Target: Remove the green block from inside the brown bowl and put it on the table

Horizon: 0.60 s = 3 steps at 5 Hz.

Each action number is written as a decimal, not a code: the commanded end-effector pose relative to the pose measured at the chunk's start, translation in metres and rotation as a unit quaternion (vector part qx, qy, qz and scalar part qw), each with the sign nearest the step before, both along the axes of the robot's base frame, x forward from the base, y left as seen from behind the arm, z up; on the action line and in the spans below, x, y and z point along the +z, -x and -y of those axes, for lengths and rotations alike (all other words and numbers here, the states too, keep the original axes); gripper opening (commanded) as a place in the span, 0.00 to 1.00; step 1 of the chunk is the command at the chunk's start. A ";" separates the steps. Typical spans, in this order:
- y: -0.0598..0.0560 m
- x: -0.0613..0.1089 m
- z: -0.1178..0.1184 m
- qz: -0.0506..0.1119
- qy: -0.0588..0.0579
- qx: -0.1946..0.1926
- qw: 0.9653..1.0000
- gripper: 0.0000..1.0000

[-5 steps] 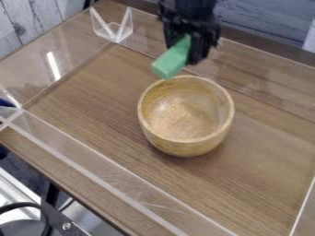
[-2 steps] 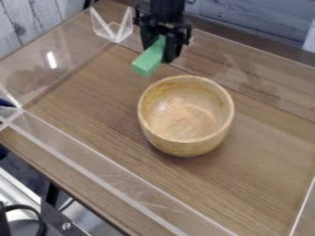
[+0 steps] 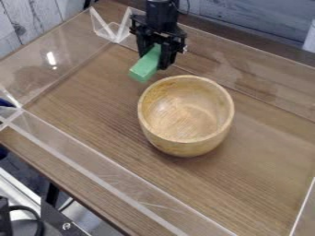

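One camera view only, looking down across the bench from the front. The gripper is pointing straight down and clamping the green block by its upper end, jaws narrow on it. The block is hanging tilted, its lower end sitting toward the picture's left and close to the wood surface; I can't tell whether it's touching yet. It's outside the brown bowl, just behind and to the left of the rim, apart from it. The bowl is looking empty. A clear acrylic wall is running along the near edge, and a small clear stand is sitting at the back, near the arm.

Judgement: removal is done and placing is in progress. To do it well: keep lowering slowly until the block's low end is resting on the bench, then part the jaws just enough to let go. Because it's tilted, it's likely tipping flat on release, so keep it clear of the bowl rim. Lift straight up after letting go, avoiding a sideways drag.
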<state>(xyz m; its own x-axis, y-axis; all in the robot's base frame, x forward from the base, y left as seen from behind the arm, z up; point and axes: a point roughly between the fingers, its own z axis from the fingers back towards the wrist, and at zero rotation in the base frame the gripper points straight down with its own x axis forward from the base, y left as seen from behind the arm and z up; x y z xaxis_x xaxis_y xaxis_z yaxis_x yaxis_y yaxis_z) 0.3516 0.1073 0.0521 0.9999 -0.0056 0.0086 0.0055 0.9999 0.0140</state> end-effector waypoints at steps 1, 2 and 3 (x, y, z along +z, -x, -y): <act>-0.014 0.021 -0.007 0.040 -0.011 0.004 0.999 0.00; -0.015 0.024 -0.006 0.045 -0.009 0.006 0.999 0.00; -0.017 0.026 -0.006 0.051 -0.007 0.009 0.999 0.00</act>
<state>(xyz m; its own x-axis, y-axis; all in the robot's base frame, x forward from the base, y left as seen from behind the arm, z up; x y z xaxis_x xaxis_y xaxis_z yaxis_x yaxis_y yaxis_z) 0.3568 0.1064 0.0541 0.9995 0.0035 0.0306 -0.0037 1.0000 0.0048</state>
